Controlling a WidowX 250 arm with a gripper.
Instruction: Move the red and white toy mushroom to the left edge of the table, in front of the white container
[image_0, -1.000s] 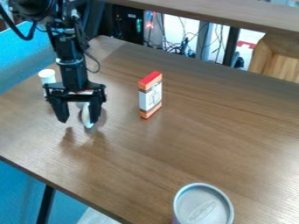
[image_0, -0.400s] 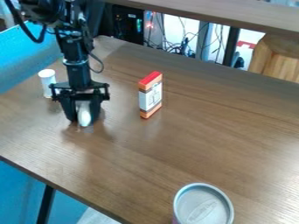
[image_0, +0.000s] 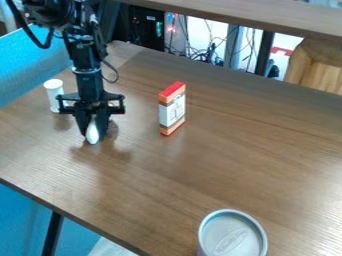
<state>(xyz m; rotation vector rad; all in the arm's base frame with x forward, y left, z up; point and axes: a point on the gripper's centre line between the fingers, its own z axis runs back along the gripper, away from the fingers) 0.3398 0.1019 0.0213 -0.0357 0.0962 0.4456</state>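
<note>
One white, rounded oblong item (image_0: 92, 134) sits gripped in your claw (image_0: 93, 131), at nine o'clock in your view, low at the desk (image_0: 153, 180). From the claw, you have a white bottle (image_0: 55, 98) toward eleven, an orange-and-white box (image_0: 172, 109) toward two, and a round-lidded can (image_0: 232, 236) between four and five.

Black all over, from bulky upper joints (image_0: 50, 14) at 11 o'clock to a slim forearm (image_0: 87, 82). Trails a thick black cable (image_0: 30, 40) at the forearm's 10 o'clock and a thin cable (image_0: 117, 76) looping at 3. Ends in a black end effector (image_0: 93, 134) with a wide crossbar (image_0: 72, 107).
</note>
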